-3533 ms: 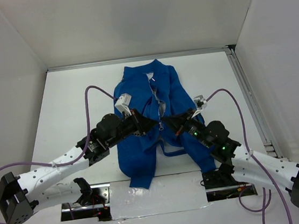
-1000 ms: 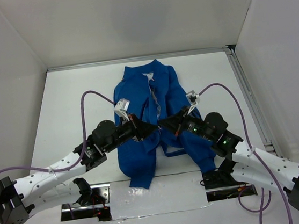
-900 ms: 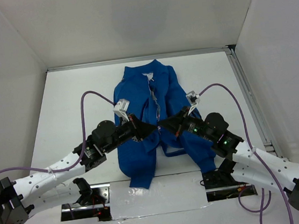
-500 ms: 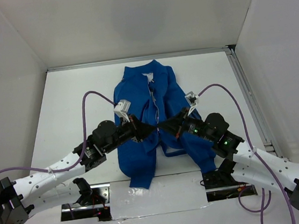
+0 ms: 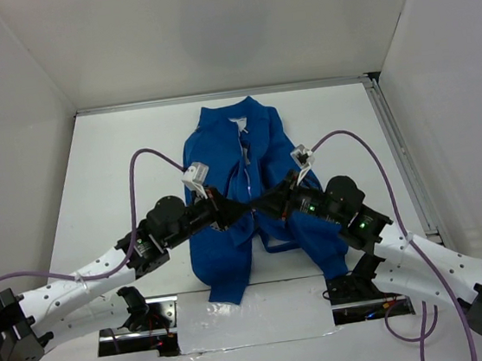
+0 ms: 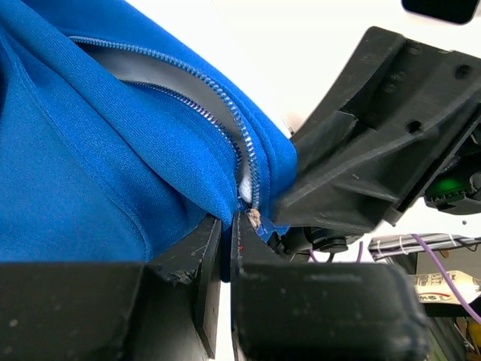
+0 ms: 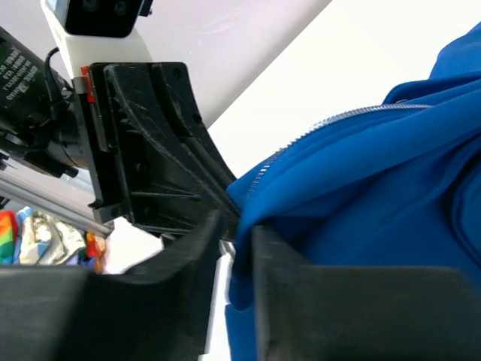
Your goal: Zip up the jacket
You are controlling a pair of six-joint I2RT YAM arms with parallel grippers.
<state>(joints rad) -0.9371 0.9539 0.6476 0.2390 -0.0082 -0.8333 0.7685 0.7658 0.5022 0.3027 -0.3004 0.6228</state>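
From above, the jacket [image 5: 265,147] is seen laid flat on the table [image 5: 117,160], collar at the far side, with the left gripper [image 5: 242,207] and right gripper [image 5: 268,203] met at its lower front. In the left wrist view, the left gripper is seen nearly closed, pinching blue fabric at the zipper [image 6: 225,120]. In the right wrist view, the right gripper's jaws are seen slightly apart around the fabric edge; whether it is gripped cannot be told.

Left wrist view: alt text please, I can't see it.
The left gripper pinches the blue jacket at the foot of its zipper, whose two tooth rows spread apart above. The right gripper, black, sits close beside it on the right.
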